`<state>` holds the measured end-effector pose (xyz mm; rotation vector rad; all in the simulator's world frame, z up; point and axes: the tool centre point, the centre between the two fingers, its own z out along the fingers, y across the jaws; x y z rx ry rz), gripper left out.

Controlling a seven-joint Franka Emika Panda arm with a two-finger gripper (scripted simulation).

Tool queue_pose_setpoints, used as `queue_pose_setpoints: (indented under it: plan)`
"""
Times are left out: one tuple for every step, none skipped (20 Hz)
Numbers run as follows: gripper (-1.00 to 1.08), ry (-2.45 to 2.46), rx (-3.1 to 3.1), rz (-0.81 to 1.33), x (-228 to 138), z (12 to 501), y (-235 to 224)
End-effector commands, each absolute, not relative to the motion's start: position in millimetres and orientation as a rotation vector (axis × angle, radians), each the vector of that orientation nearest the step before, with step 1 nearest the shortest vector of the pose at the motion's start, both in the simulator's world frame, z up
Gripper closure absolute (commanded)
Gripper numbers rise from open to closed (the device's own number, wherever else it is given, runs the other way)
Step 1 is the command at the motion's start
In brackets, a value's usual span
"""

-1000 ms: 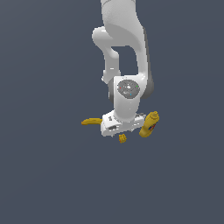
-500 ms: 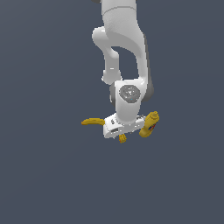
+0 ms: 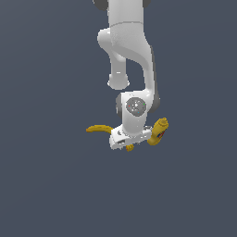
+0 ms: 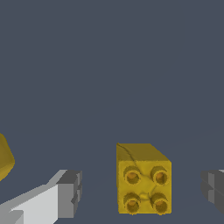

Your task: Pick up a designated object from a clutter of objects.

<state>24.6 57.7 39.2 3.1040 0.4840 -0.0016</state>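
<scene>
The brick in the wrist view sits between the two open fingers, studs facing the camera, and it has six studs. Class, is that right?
Not quite. The wrist view shows the brick with four studs, not six. The rest holds: it sits between the open fingers of the gripper, apart from both, studs facing the camera.

The plain dark grey floor (image 3: 51,185) carries a banana (image 3: 98,128), a mustard bottle (image 3: 159,131) and a tiny studded brick (image 4: 143,178).
</scene>
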Motion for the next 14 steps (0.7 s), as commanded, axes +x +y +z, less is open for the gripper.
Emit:
queue_pose_setpoints:
  plan:
    - [-0.92, 0.485, 3.104, -0.001, 24.6, 28.9, 57.7]
    - [-0.92, 0.485, 3.104, -0.001, 24.8, 26.2, 57.7]
    - [-0.92, 0.485, 3.104, -0.001, 25.0, 24.2, 57.7]
    - [-0.92, 0.485, 3.104, -0.001, 25.2, 22.9, 57.7]
    - [-0.92, 0.485, 3.104, -0.001, 25.4, 22.1, 57.7]
    - [-0.92, 0.486, 3.104, 0.0, 25.4, 22.0, 58.0]
    - [1.08, 0.486, 3.104, 0.0, 25.4, 22.0, 58.0]
    - [1.08, 0.486, 3.104, 0.0, 25.4, 22.0, 58.0]
    - [1.08, 0.486, 3.104, 0.0, 25.4, 22.0, 58.0]
    - [1.08, 0.486, 3.104, 0.0, 25.4, 22.0, 58.0]
    - [1.08, 0.486, 3.104, 0.0, 25.4, 22.0, 58.0]
    - [1.08, 0.486, 3.104, 0.0, 25.4, 22.0, 58.0]
    - [1.08, 0.486, 3.104, 0.0, 25.4, 22.0, 58.0]
    - [1.08, 0.486, 3.104, 0.0, 25.4, 22.0, 58.0]
